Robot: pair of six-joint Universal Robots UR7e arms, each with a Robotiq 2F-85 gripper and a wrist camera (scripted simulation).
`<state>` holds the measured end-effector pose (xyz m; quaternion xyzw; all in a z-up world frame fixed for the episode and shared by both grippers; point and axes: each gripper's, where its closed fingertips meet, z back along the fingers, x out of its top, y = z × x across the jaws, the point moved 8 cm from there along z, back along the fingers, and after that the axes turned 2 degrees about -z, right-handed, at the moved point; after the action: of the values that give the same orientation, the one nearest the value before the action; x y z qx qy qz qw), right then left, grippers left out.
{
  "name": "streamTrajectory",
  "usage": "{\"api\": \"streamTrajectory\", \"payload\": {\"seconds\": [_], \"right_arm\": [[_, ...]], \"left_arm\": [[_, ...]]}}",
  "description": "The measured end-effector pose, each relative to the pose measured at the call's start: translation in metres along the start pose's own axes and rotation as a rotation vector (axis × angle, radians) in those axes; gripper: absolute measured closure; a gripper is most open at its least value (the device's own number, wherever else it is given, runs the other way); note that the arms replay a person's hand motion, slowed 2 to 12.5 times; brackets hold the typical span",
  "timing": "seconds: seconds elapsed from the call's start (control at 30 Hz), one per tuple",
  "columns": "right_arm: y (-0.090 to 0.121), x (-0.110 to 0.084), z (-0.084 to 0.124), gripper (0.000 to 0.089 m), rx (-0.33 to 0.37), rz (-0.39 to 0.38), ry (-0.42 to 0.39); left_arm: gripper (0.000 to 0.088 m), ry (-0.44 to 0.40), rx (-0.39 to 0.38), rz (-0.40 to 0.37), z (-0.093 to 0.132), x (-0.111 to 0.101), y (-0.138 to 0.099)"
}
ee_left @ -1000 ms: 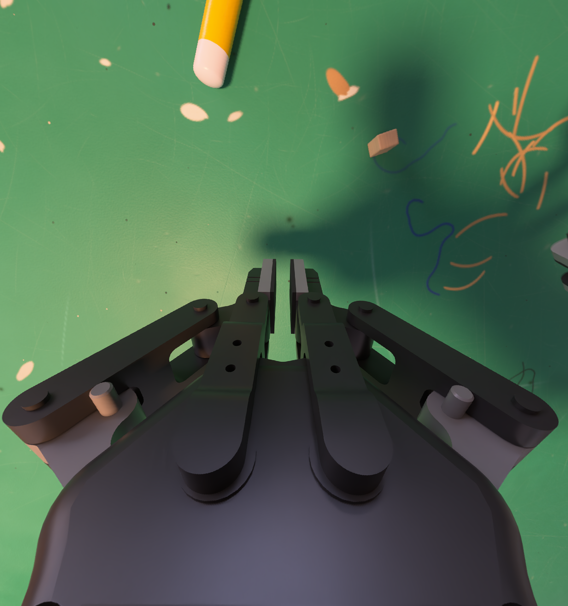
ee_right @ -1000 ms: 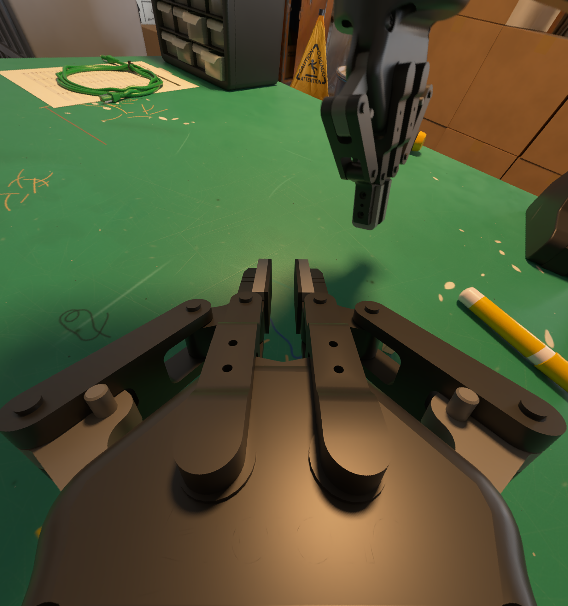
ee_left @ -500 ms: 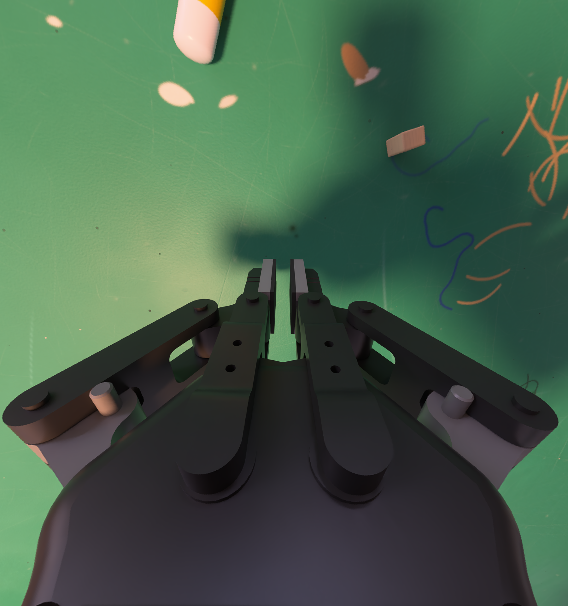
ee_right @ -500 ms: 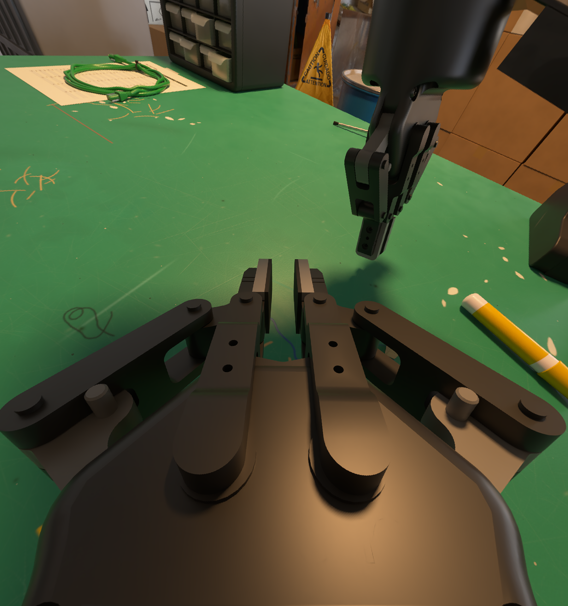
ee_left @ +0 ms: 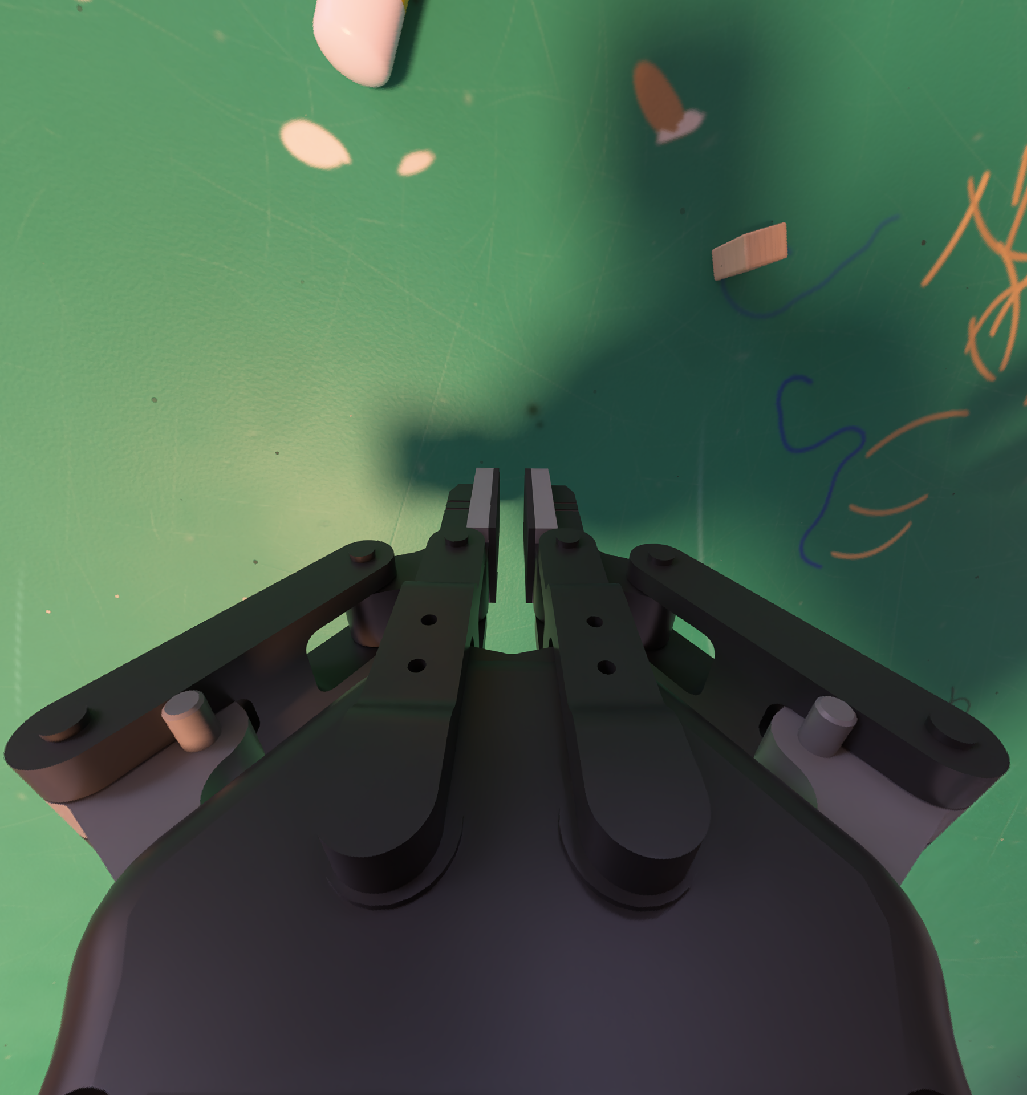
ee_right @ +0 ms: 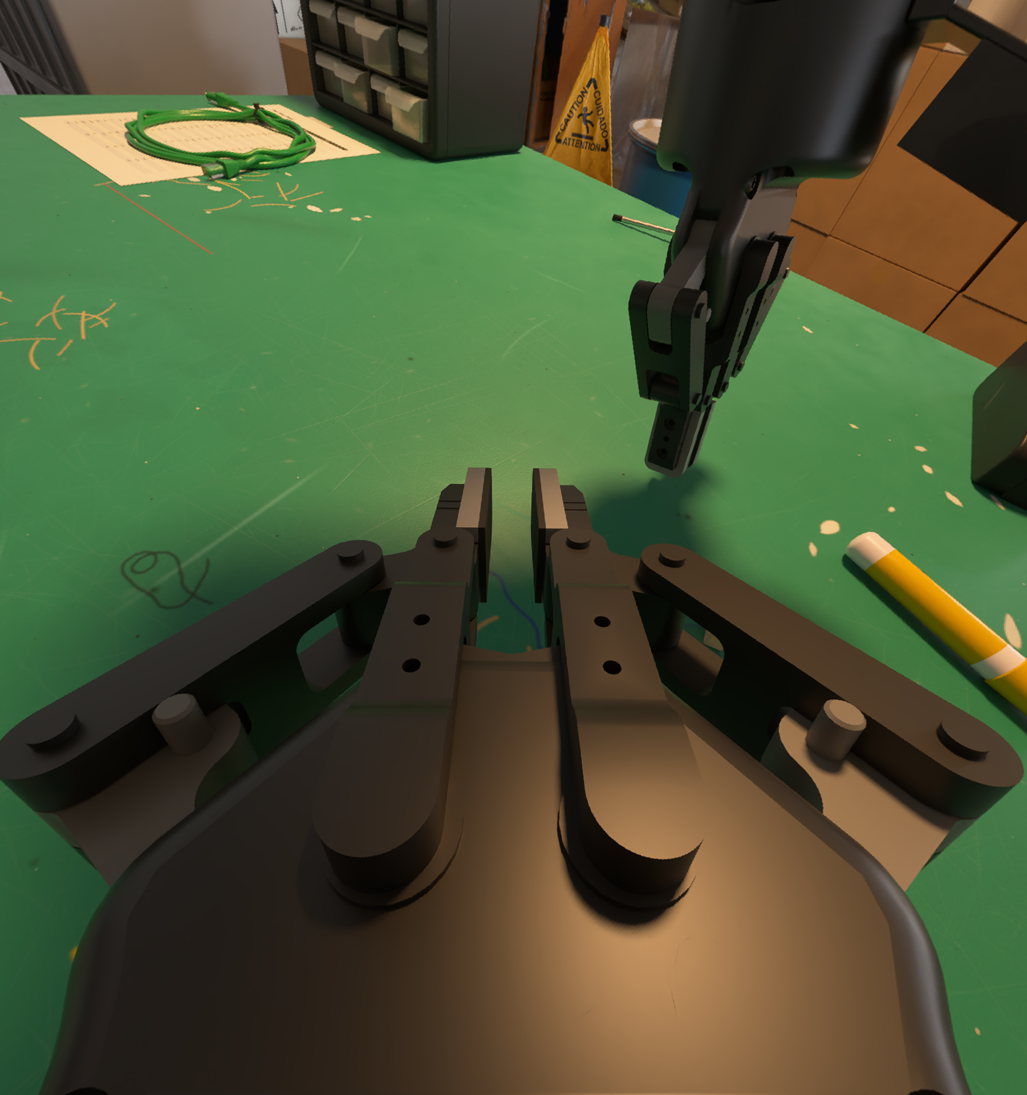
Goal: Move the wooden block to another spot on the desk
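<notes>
The wooden block (ee_left: 749, 250) is a small pale wedge lying on the green desk (ee_left: 143, 355), up and to the right in the left wrist view, beside a blue scribble. My left gripper (ee_left: 511, 495) points down at bare desk, left of and nearer than the block, jaws almost together with nothing between them. It also shows in the right wrist view (ee_right: 677, 450), hanging just above the desk. My right gripper (ee_right: 511, 495) sits low over the desk, jaws nearly together and empty. The block does not show in the right wrist view.
A yellow marker with a white cap (ee_right: 943, 622) lies at the right; its cap shows in the left wrist view (ee_left: 357, 41). A black box (ee_right: 1020, 432) stands far right. A drawer cabinet (ee_right: 416, 65) and a green cable on paper (ee_right: 220, 133) are at the back.
My left gripper has dropped closer to the desk and moved right in the right wrist view. In its own view the marker has slid up almost out of frame. The right gripper has hardly moved.
</notes>
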<state>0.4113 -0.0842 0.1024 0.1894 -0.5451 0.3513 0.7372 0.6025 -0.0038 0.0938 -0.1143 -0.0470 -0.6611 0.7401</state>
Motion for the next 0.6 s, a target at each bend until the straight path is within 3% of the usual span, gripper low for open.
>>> {"api": "streamTrajectory", "payload": {"seconds": [0.6], "right_arm": [[-0.0010,-0.0004,0.0002,0.0773,0.005,-0.012,0.001]], "left_arm": [[0.0803,0.018,-0.003,-0.046,-0.0003,0.0007,-0.0022]]}}
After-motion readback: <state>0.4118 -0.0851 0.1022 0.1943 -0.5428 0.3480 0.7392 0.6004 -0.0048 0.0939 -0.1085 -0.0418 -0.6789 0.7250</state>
